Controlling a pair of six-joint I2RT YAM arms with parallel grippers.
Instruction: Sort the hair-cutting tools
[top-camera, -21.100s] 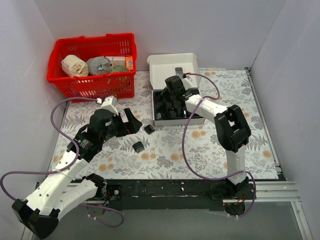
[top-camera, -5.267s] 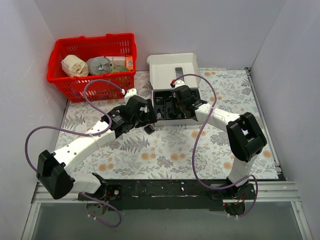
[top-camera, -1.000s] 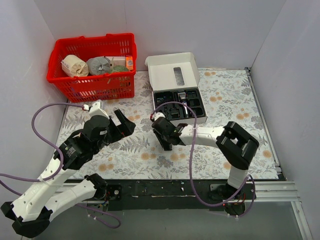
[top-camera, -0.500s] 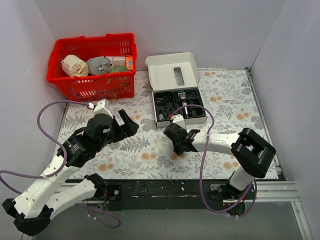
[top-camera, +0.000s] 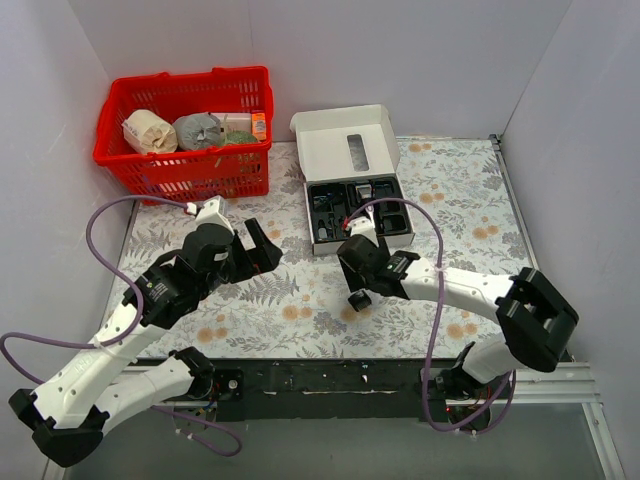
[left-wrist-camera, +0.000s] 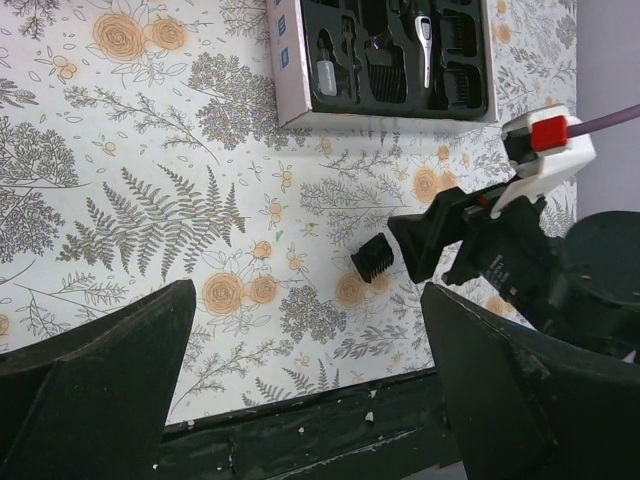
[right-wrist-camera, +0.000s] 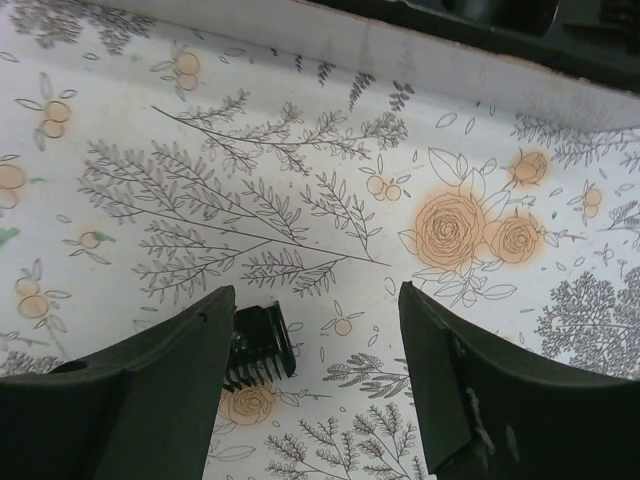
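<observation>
your right gripper has its jaws apart; the comb attachment hugs the 9 o'clock finger, so nudge toward 9 o'clock and centre it before closing. the left gripper jaws are apart too.

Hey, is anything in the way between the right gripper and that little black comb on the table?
Nothing visible does. The comb attachment lies on the bare tablecloth between the right gripper's open jaws, close beside one finger.
</observation>
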